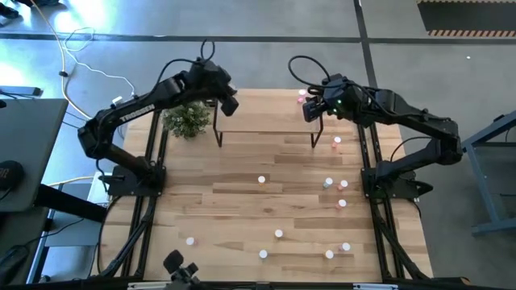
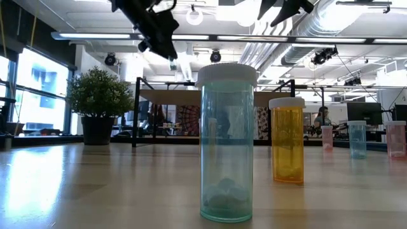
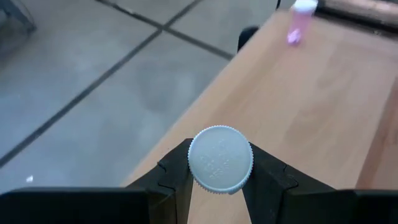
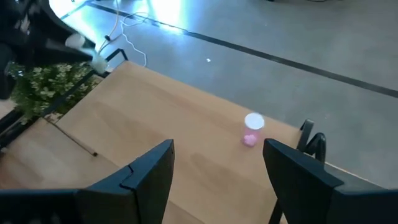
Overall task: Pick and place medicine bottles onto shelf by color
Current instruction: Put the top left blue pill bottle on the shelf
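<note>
Bottle [image 3: 221,159] in left claw [image 3: 217,180] over shelf [image 3: 311,93]; right claw [image 4: 217,177] agape.

Light: bright, from ceiling strips [image 2: 210,38] and left window [image 2: 32,89].
Glare: pale sheen on tabletop [image 2: 76,184].
Focus: room behind the nearest bottle [image 2: 226,143] soft.

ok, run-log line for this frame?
left gripper: shut on white-capped medicine bottle, above light-wood shelf | right gripper: open, empty, above shelf | small pink bottle: on shelf
</note>
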